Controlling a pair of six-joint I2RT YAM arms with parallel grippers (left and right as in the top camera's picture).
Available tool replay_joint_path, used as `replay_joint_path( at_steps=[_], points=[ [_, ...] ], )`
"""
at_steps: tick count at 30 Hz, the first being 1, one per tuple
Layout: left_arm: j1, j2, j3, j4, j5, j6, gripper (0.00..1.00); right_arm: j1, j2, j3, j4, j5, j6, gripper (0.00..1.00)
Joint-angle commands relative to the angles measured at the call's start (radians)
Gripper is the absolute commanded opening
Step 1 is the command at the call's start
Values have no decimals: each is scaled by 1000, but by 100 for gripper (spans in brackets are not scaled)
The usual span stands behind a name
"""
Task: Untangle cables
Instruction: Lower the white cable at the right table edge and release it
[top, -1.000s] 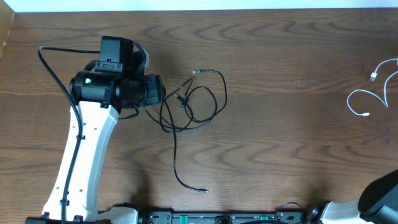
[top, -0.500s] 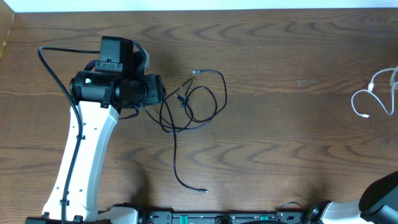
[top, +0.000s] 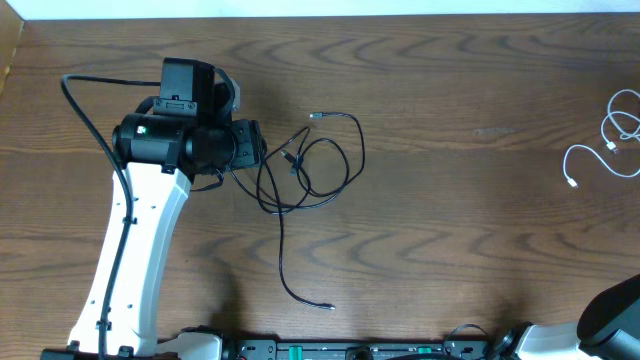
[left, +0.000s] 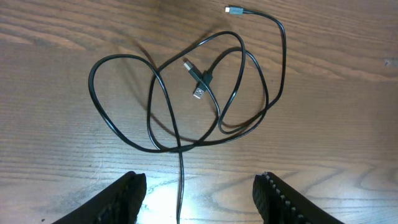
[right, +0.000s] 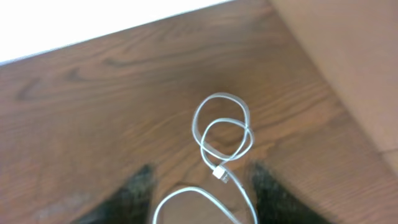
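The left claw (left: 202, 198), two black ridged fingers standing apart and gripping nothing, hovers over a dark brown wooden table (left: 348, 124). Just ahead of it lie thin black cables (left: 200, 79) in loose overlapping loops, one tail running between the fingers. The right claw (right: 202, 196) is blurred, its fingers also apart. A thin white cable (right: 219, 175) lies coiled just ahead and trails between them.
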Motion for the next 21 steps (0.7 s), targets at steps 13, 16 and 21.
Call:
replay_joint_path(
  at_steps=[13,16,21],
  points=[
    [4,5,2,-4,-10,-13,61,-5,225,15,-64,-96,12,2],
    [4,5,2,-7,-11,-26,61,-10,263,15,-45,-20,16,12],
    [4,5,2,-6,-11,-32,61,-31,272,15,-30,75,16,2]
  ],
)
